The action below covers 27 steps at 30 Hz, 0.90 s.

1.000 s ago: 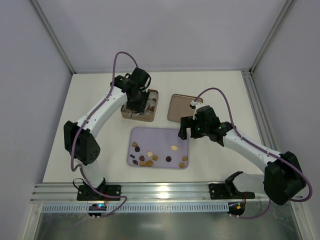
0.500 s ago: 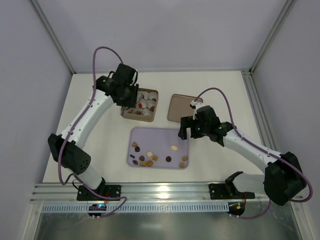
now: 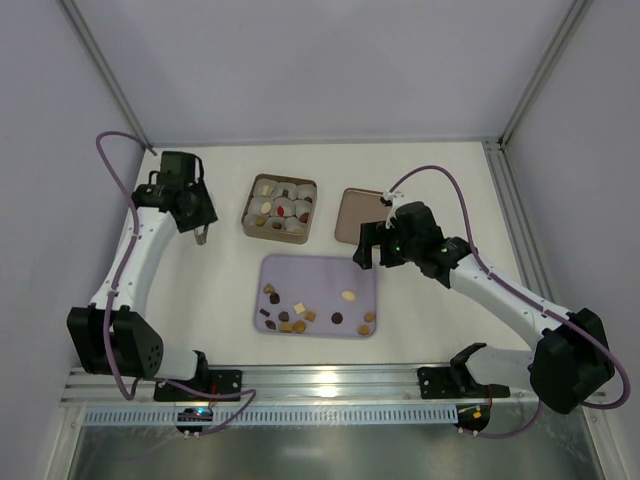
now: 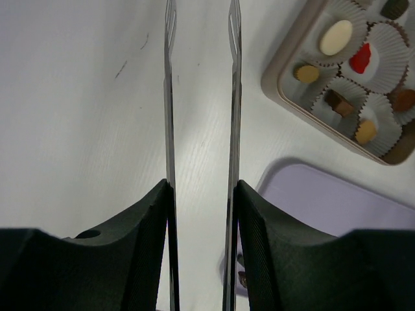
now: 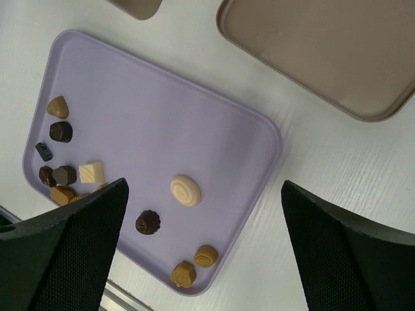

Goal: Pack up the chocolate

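Several bite-size chocolates (image 4: 336,37) are in the brown square tin (image 3: 246,212), and a dozen-ish are left on the lavender tray (image 3: 320,275) at its 5 o'clock. Left hand (image 4: 201,13) and right hand (image 5: 204,184) are both spread and holding nothing.

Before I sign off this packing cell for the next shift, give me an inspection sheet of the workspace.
Surface: white table, faint dark scuff.
Job's things: loose assorted chocolates on lavender plastic tray; more sit in white paper cups of brown square tin; shallow brown square lid lies right of tin.
Clutter: nothing seen.
Grippers: left claw open, empty, over bare table; right claw wide open above tray.
Cables: purple cables loop along both arms.
Surroundings: pale enclosure walls, metal rail at near edge.
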Motion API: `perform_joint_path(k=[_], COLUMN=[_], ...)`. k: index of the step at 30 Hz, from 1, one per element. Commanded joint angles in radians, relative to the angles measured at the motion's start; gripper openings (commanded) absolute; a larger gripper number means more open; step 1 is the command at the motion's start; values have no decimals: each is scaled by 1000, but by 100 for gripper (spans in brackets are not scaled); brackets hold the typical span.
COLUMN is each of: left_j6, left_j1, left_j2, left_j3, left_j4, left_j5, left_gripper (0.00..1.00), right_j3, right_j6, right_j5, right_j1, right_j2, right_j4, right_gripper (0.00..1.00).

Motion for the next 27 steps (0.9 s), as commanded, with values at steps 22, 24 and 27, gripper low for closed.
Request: perform_joint_path(k=[22,24,27], left_j6=[-108,-100,-90], left_j1=[259,271,282], left_j2=[350,386,428], left_j3=[-57,-51,-43], left_j4=[319,322,321], left_j5=[68,74,71], left_gripper=[47,48,54], right_j3=[72,75,78], right_j6=[8,8,7], right_j5=[4,8,13], right_j1=[-3,-3,-3], right_j2=[-11,-10,-8], right_j4=[10,8,4], right_gripper=[100,100,100])
